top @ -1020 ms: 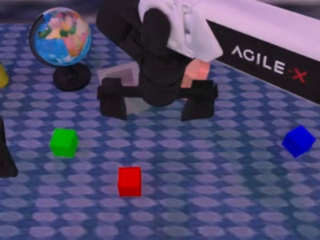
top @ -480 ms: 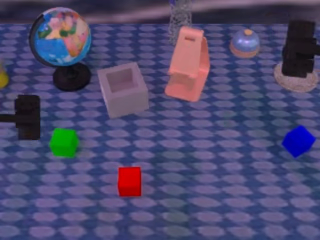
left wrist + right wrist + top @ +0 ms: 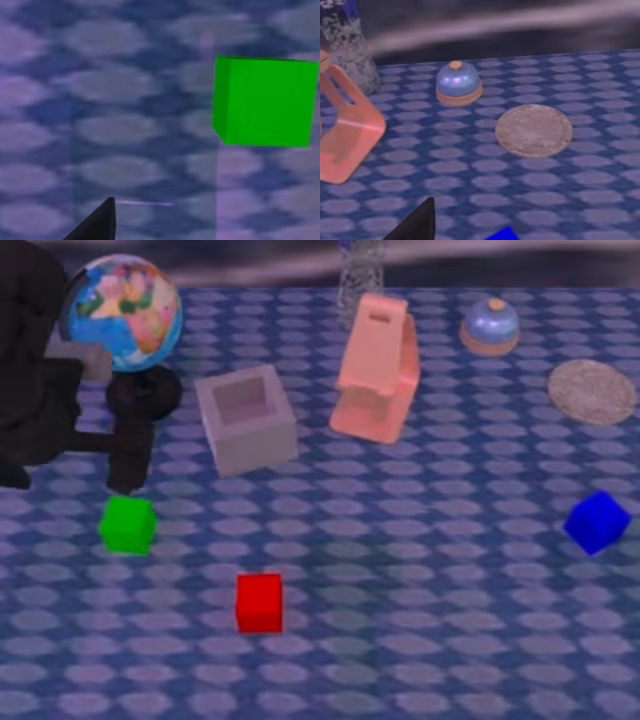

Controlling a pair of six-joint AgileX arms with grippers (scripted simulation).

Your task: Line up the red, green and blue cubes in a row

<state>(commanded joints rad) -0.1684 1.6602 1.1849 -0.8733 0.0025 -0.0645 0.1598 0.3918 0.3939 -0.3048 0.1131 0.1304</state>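
Hovering just behind the green cube [image 3: 127, 524], left pincer [image 3: 128, 455], spread unclear, should centre squarely above before descending

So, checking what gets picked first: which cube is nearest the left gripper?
The green cube, just below the left gripper; red cube and blue cube lie farther right.

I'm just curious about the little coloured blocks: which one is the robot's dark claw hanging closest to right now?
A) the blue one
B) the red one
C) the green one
C: in the top view the left gripper hangs just above the green cube, and the left wrist view shows that cube close below.
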